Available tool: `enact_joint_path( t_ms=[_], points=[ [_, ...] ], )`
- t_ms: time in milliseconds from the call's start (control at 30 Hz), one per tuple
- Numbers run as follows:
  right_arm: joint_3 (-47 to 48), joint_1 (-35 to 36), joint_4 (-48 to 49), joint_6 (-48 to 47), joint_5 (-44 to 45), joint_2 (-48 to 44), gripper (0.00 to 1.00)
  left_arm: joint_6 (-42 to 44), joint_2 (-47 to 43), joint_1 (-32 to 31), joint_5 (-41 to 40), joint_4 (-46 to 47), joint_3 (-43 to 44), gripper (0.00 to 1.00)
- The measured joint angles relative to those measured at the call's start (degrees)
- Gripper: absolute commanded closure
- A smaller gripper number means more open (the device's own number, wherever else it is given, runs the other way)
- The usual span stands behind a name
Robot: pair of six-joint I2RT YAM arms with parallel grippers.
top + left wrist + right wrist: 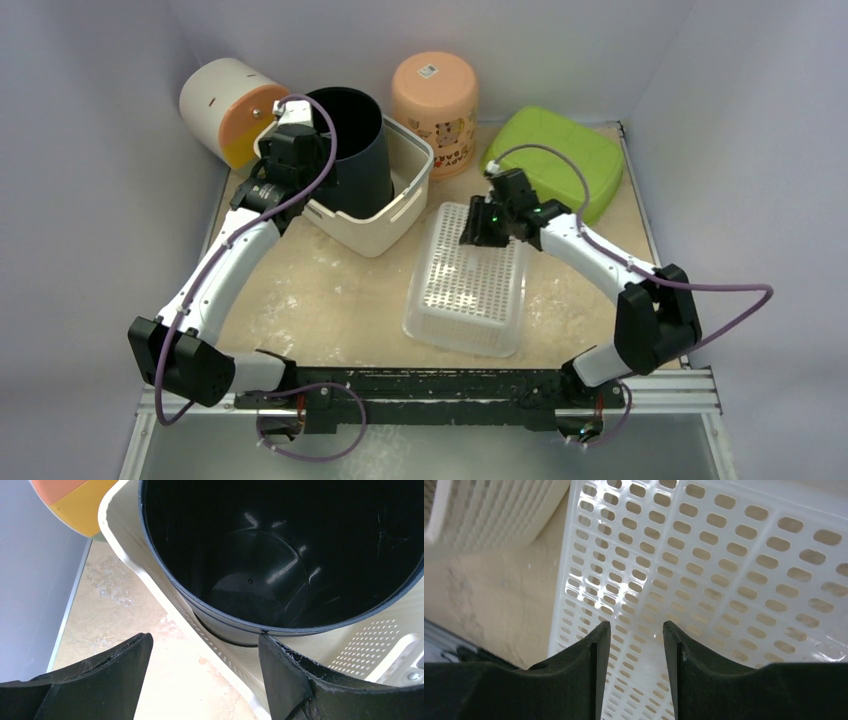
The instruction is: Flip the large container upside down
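Observation:
A white perforated basket lies bottom up in the middle of the table; its slotted base (pixel 724 570) fills the right wrist view. My right gripper (pixel 478 232) (pixel 636 626) hovers over the basket's far end, open, with nothing between its fingers. My left gripper (pixel 287 118) (pixel 205 641) is open at the back left. It straddles the wall of the large container, a cream bin (pixel 375 235) (pixel 125 535) that holds a black bucket (pixel 350 135) (pixel 260 575). One finger is outside over the table, the other inside by the bucket's rim.
A cream and orange cylinder (pixel 225 110) (pixel 75 505) lies on its side in the back left corner. A peach tub (pixel 435 100) stands inverted at the back. A green box (pixel 555 155) sits back right. The cream bin (pixel 489 510) is close to the left of the basket.

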Motion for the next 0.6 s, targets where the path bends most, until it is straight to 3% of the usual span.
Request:
enact_joint_path(
  t_ms=[233, 600],
  points=[
    [-2.4, -18.4, 6.3, 0.3, 1.8, -1.0, 0.53, -0.1, 0.0, 0.0, 0.5, 0.0, 0.0, 0.22],
    [-6.0, -28.6, 8.6, 0.7, 6.9, -4.1, 0.56, -0.1, 0.0, 0.0, 0.7, 0.0, 0.0, 0.22]
  ],
)
